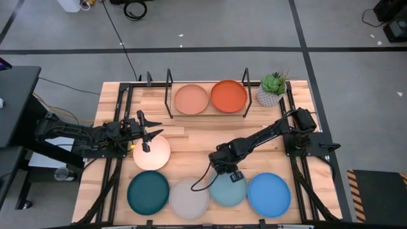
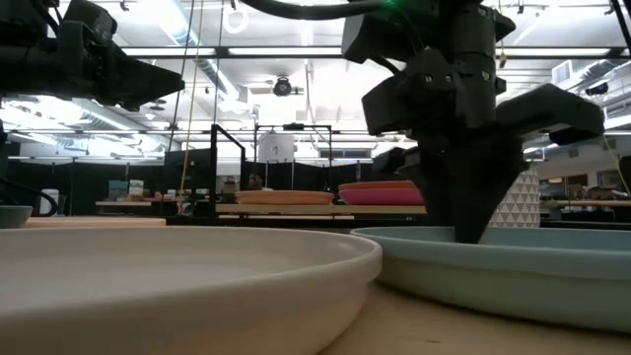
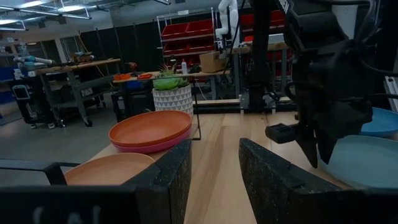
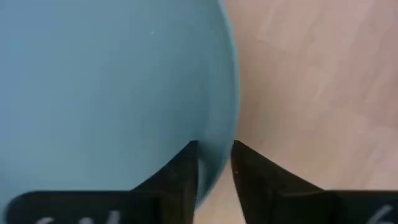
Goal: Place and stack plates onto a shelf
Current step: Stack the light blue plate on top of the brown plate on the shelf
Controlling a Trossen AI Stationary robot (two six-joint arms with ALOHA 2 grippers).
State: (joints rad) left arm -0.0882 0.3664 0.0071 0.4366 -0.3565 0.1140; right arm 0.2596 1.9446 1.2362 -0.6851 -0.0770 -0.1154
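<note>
— Where is your right gripper (image 1: 234,176)?
— Down at the far rim of the pale aqua plate (image 1: 229,188), in the front row between the light grey plate (image 1: 189,198) and the bright blue plate (image 1: 269,194). My fingers (image 4: 186,168) straddle that rim with only a narrow gap — one inside the plate, one outside — but I cannot tell whether they grip it yet.

— And the left gripper (image 1: 143,131)?
— It hovers over the cream plate (image 1: 152,153), fingers apart, holding nothing.

— The shelf (image 1: 206,112)?
— At the table's back edge, beside the potted plant (image 1: 273,88). On it lie the peach plate (image 1: 191,99) and the burnt orange plate (image 1: 229,95), which sits on a magenta plate (image 3: 146,147). The dark teal plate (image 1: 148,193) lies front left.
</note>
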